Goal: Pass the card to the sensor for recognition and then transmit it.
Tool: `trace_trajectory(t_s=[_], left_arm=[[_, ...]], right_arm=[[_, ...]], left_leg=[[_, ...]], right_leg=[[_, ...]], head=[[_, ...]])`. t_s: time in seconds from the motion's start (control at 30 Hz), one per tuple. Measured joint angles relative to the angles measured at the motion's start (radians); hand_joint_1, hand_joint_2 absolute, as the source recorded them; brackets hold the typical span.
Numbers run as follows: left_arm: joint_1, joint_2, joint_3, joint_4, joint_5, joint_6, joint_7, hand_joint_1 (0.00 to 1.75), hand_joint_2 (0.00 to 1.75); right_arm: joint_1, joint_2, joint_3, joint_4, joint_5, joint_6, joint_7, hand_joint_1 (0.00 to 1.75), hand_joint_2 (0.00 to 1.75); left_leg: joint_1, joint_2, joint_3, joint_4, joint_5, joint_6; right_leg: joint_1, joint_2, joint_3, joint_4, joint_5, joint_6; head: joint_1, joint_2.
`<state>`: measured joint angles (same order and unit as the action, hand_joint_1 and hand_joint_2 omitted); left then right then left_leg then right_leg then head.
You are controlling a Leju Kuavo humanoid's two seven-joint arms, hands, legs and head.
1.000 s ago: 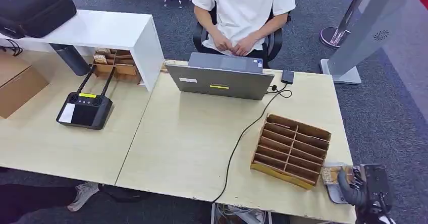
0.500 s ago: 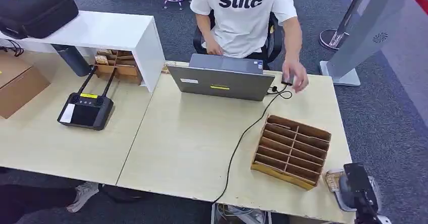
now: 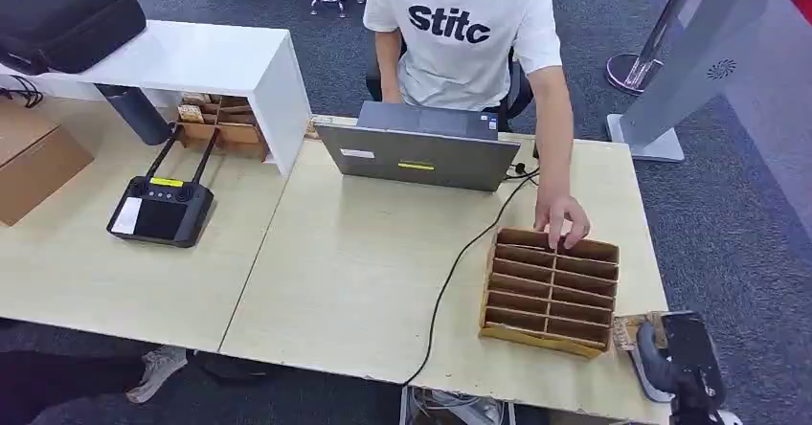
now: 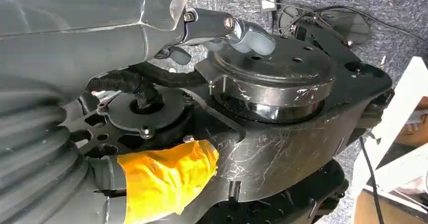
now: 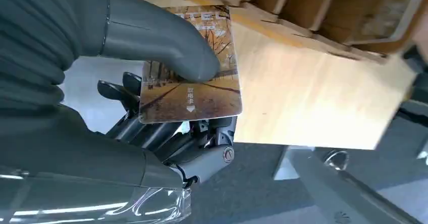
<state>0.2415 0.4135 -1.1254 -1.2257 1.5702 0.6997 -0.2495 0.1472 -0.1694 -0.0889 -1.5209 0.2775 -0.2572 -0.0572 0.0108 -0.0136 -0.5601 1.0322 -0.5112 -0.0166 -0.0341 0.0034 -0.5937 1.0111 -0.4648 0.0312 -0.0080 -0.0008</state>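
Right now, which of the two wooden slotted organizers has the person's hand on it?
The wooden organizer on the right desk, beside the black cable; the person's hand rests on its far edge. The other organizer sits untouched under the white shelf.

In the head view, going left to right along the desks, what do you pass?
Cardboard box → black controller → laptop → wooden slotted organizer, with a person's hand on its far edge → card → the robot's right hand holding it.
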Motion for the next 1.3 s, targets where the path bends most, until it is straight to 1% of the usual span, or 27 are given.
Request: trace_trajectory(t_s=[0.1,0.23,0.4,0.47,0.53,0.7,0.77,0.87,1.0,1.07,1.1,1.13,1.2,1.3], left_arm=[[0.0,0.0,0.0,0.0,0.0,0.0,-0.007,0.0,1.75],[0.0,-0.001,0.0,0.0,0.0,0.0,-0.014,0.0,1.75],[-0.001,-0.001,-0.002,0.0,0.0,0.0,-0.017,0.0,1.75],[-0.003,-0.001,-0.003,-0.001,0.0,-0.003,-0.019,0.0,1.75],[-0.011,0.0,-0.013,-0.001,0.0,-0.016,-0.02,0.0,1.75],[-0.044,0.009,-0.055,0.015,0.0,-0.074,-0.015,0.0,1.75],[-0.052,0.01,-0.063,0.023,0.0,-0.084,-0.015,0.0,1.75],[-0.055,0.01,-0.074,0.031,0.0,-0.086,-0.015,0.0,1.75],[-0.059,0.01,-0.079,0.037,0.0,-0.088,-0.015,0.0,1.75],[-0.065,0.011,-0.086,0.043,-0.001,-0.102,-0.015,0.0,1.75],[-0.073,0.011,-0.094,0.052,-0.002,-0.117,-0.014,0.0,1.75],[-0.083,0.012,-0.102,0.067,-0.005,-0.141,-0.01,0.0,1.75],[-0.105,0.011,-0.12,0.107,-0.009,-0.19,0.002,0.0,1.75],[-0.139,-0.001,-0.146,0.186,-0.016,-0.261,0.027,0.0,1.75]], right_arm=[[0.0,0.002,0.0,-0.041,-0.05,0.015,-0.028,1.75,1.75],[-0.008,0.003,0.0,-0.11,-0.071,0.003,-0.078,1.75,1.75],[-0.039,0.002,0.0,-0.19,-0.054,-0.015,-0.11,1.75,1.75],[-0.067,-0.001,0.003,-0.214,-0.039,-0.018,-0.134,1.75,1.75],[-0.118,-0.018,0.019,-0.225,-0.018,-0.006,-0.15,1.75,1.75],[-0.34,-0.071,0.117,-0.197,0.049,0.042,-0.114,1.75,1.75],[-0.395,-0.082,0.148,-0.183,0.054,0.045,-0.109,1.75,1.75],[-0.426,-0.095,0.173,-0.171,0.058,0.042,-0.106,1.75,1.75],[-0.44,-0.104,0.194,-0.161,0.059,0.042,-0.106,1.75,1.75],[-0.476,-0.108,0.213,-0.145,0.075,0.064,-0.097,1.75,1.75],[-0.515,-0.109,0.231,-0.124,0.09,0.086,-0.077,1.75,1.75],[-0.576,-0.109,0.257,-0.087,0.111,0.108,-0.05,1.75,1.75],[-0.701,-0.109,0.323,0.002,0.15,0.136,-0.005,1.75,1.75],[-0.926,-0.081,0.436,0.199,0.212,0.165,0.077,1.75,1.75]], left_leg=[[0.0,0.0,0.0,0.0,0.0,0.0],[0.0,0.0,-0.001,0.0,0.0,0.0],[0.0,0.0,-0.001,0.0,0.0,0.0],[0.0,0.001,-0.001,0.0,0.0,0.0],[0.0,0.002,-0.001,0.0,0.0,0.0],[0.0,0.003,0.002,0.0,0.002,-0.001],[0.0,0.0,0.001,0.0,0.002,-0.002],[0.0,-0.001,0.0,0.0,0.002,-0.001],[0.0,-0.001,-0.001,0.0,0.002,-0.001],[0.0,0.0,-0.003,0.0,0.002,-0.001],[0.0,0.001,-0.003,0.0,0.002,-0.001],[0.0,0.004,-0.002,0.0,0.002,-0.001],[-0.001,0.007,-0.003,0.0,0.002,-0.002],[-0.001,0.008,-0.001,0.0,0.007,-0.002]], right_leg=[[0.0,0.0,0.0,0.0,0.0,0.0],[0.0,0.0,0.0,0.0,0.0,0.0],[0.0,0.0,0.0,0.0,0.0,0.0],[0.0,0.0,0.0,0.0,0.0,0.0],[0.0,0.002,0.0,0.0,0.0,0.0],[0.0,0.003,0.0,0.0,0.002,0.0],[0.0,0.001,0.0,0.0,0.002,0.0],[0.0,0.0,0.0,0.001,0.002,0.0],[0.0,0.0,0.0,0.001,0.001,0.0],[-0.001,0.001,-0.001,0.001,0.001,0.0],[-0.002,0.002,-0.002,0.002,0.002,0.0],[-0.002,0.005,-0.004,0.002,0.003,-0.002],[-0.002,0.008,-0.005,0.002,0.005,-0.001],[-0.001,0.01,-0.005,0.002,0.008,-0.002]], head=[[0.0,0.0],[0.0,0.0],[0.0,0.0],[0.0,0.0],[0.0,0.0],[0.0,0.0],[0.0,0.0],[0.0,0.0],[0.0,0.0],[0.0,0.0],[0.0,0.0],[0.0,0.0],[0.0,0.0],[0.0,0.0]])
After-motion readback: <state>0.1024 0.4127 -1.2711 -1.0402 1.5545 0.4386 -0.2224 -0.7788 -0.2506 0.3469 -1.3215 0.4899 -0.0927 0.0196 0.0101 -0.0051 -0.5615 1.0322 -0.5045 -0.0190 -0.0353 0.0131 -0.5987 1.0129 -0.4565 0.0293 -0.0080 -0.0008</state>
